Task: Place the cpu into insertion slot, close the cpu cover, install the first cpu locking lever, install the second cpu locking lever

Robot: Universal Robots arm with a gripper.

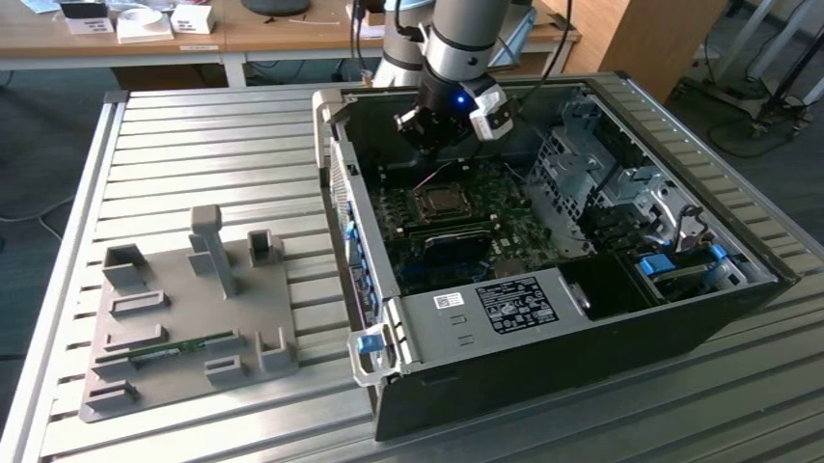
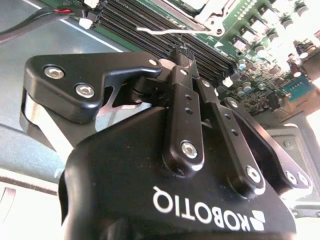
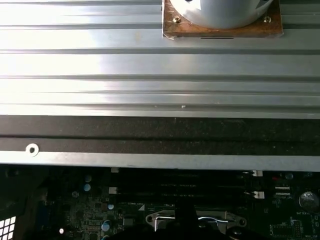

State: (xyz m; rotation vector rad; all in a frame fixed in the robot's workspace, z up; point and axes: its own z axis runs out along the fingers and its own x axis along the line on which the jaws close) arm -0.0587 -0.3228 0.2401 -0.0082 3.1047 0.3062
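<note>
The black two-finger gripper (image 1: 435, 143) is held inside the open black computer case (image 1: 580, 328), above the small square insertion slot with a silver metal rim (image 1: 415, 203) and towards the case's rear wall. In the second wrist view the gripper (image 2: 182, 50) is seen with its fingers brought together at the tips. Just past those tips, a thin silver wire locking lever (image 2: 170, 31) is seen sticking out at an angle across the long black memory slots (image 2: 135, 22), which run beside the insertion slot. Part of the silver metal cpu cover (image 2: 207, 17) is seen beyond the lever. Whether that cover lies fully flat cannot be told. In the exterior view a flat grey square, taken to be the cpu (image 1: 446, 200), is seen within the insertion slot, on the green motherboard (image 1: 515, 227). The case is set on a ribbed aluminium tabletop (image 1: 206, 145). Well apart from the insertion slot, outside the case, a grey moulded fixture plate (image 1: 180, 289) is seen carrying a long green memory stick (image 1: 168, 352).
</note>
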